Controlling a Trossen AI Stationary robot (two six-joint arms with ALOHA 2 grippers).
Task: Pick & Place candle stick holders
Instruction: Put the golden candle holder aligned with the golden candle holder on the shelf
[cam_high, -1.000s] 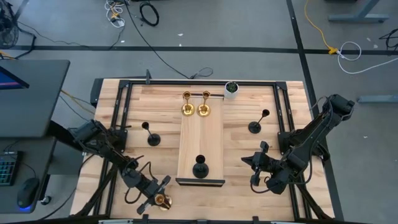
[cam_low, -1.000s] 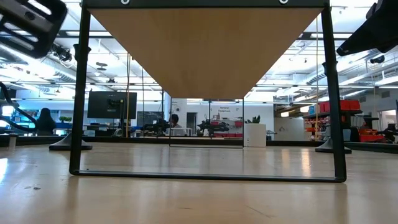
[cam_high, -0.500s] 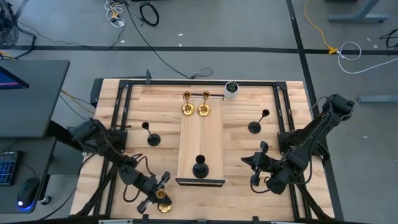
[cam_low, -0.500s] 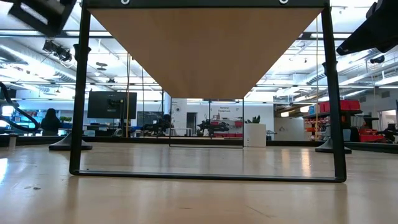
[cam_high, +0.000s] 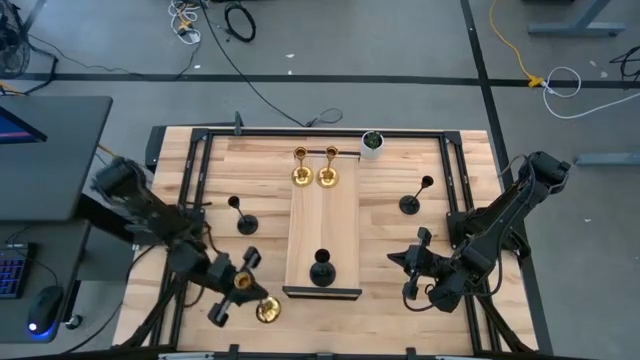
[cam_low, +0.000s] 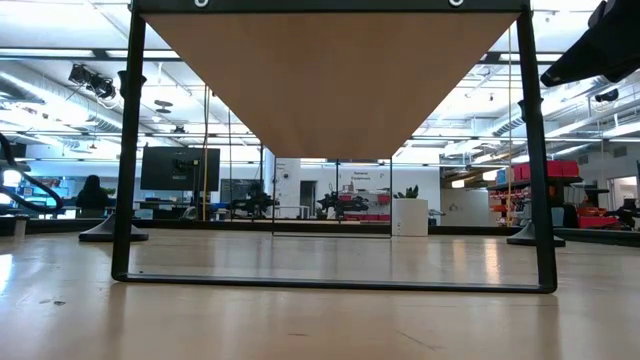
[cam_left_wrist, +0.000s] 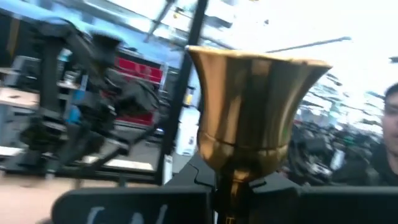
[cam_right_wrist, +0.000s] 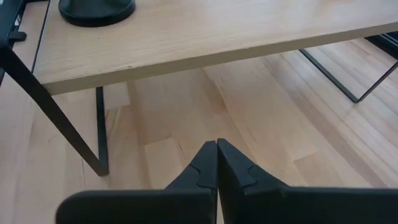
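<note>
Left end effector (cam_high: 237, 284) clamps gold holder (cam_high: 262, 309) by its stem, near surface's (cam_high: 390, 225) front-left corner | left wrist view shows its cup (cam_left_wrist: 254, 115) above the fingers | right end effector (cam_right_wrist: 216, 163) closed, empty, front right, beside the riser (cam_high: 323, 235).

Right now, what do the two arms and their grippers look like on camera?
Both arms are dark, near-black jointed links. The left arm has black cables looping along it near its left gripper. The right arm ends in the right gripper, whose two matte black fingers taper to blunt tips with a stepped notch on each inner edge. No markings are readable.
</note>
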